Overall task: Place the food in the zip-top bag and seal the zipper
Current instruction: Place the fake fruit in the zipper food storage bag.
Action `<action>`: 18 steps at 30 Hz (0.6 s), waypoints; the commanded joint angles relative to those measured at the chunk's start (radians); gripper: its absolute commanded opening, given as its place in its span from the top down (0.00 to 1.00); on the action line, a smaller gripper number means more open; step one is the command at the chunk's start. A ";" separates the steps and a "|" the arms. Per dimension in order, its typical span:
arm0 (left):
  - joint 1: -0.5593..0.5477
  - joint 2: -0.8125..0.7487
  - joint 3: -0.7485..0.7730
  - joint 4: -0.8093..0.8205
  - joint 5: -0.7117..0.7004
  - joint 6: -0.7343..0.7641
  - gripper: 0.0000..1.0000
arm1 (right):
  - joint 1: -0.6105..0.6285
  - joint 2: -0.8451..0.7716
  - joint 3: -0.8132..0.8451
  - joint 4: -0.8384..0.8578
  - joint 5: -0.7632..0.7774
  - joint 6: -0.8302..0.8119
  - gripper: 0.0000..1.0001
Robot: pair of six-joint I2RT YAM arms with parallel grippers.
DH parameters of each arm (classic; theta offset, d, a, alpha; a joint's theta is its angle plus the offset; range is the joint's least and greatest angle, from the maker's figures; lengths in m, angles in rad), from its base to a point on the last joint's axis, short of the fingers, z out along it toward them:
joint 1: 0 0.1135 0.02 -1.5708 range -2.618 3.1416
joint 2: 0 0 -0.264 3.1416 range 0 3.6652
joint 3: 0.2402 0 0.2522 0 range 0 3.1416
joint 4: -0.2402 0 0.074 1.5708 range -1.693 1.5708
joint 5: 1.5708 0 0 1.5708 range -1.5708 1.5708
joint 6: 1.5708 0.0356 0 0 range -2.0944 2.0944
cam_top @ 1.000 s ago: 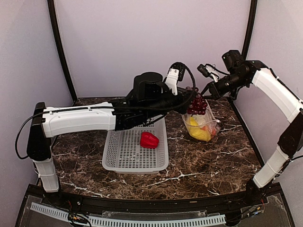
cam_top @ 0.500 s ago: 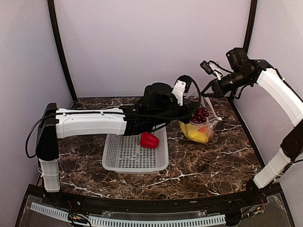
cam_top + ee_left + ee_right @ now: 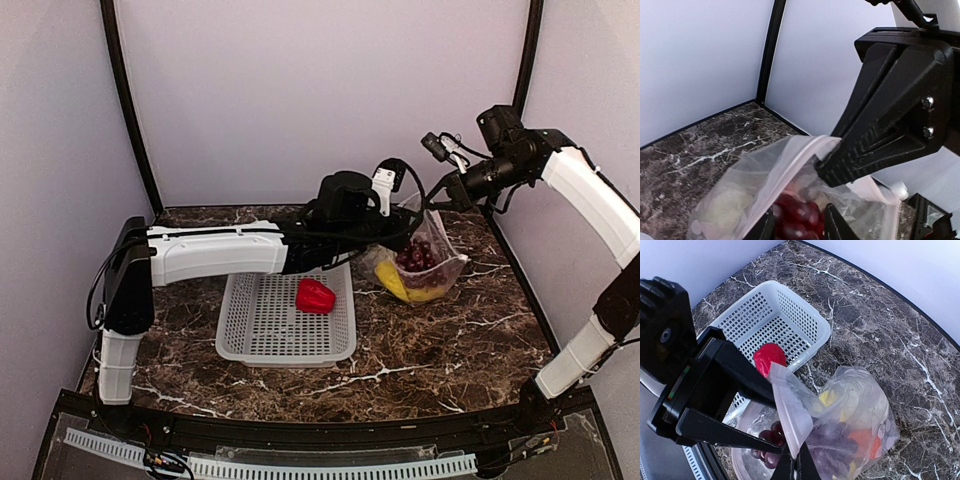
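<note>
Zip-top bag point(image 3: 425, 265) sat just right of the basket point(image 3: 250, 335), red pepper point(image 3: 316, 296) in that basket. Left wrist: left gripper point(image 3: 799, 229) spread above the grape bunch point(image 3: 796, 212) inside the bag. Right wrist: right gripper point(image 3: 795, 462) pinched the bag's mouth edge.

Looking out from my perch: a pale, lilac-tinted back wall point(image 3: 320, 90) straight ahead, matching left wall point(image 3: 50, 150) and right wall point(image 3: 600, 80) closing me in. Two black corner posts, left post point(image 3: 128, 100) and right post point(image 3: 528, 50), lean up where the panels meet. Under me lies the table point(image 3: 450, 340), dark brown marble streaked with white veins, reaching right to the walls. Along its near edge runs a black rail point(image 3: 300, 430), then a white slotted strip point(image 3: 330, 467). The light is soft and even, with a mild sheen on the stone.
</note>
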State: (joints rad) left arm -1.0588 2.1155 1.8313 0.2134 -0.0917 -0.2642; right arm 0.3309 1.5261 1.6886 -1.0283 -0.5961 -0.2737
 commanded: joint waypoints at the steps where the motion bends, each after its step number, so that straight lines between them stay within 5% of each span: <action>1: 0.008 -0.018 0.049 -0.060 0.020 -0.016 0.61 | -0.003 -0.032 -0.001 0.034 0.008 0.005 1.00; 13: -0.050 -0.310 -0.188 0.001 0.066 0.084 0.47 | -0.061 0.027 0.041 0.057 0.039 0.016 1.00; 18: -0.050 -0.432 -0.363 0.002 -0.029 0.120 0.41 | -0.226 0.049 0.192 0.107 0.050 0.043 1.00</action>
State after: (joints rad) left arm -1.1194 1.7905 1.5860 0.2047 -0.0475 -0.1921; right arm 0.2317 1.5642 1.7454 -1.0164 -0.5648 -0.2596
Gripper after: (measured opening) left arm 0.580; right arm 0.005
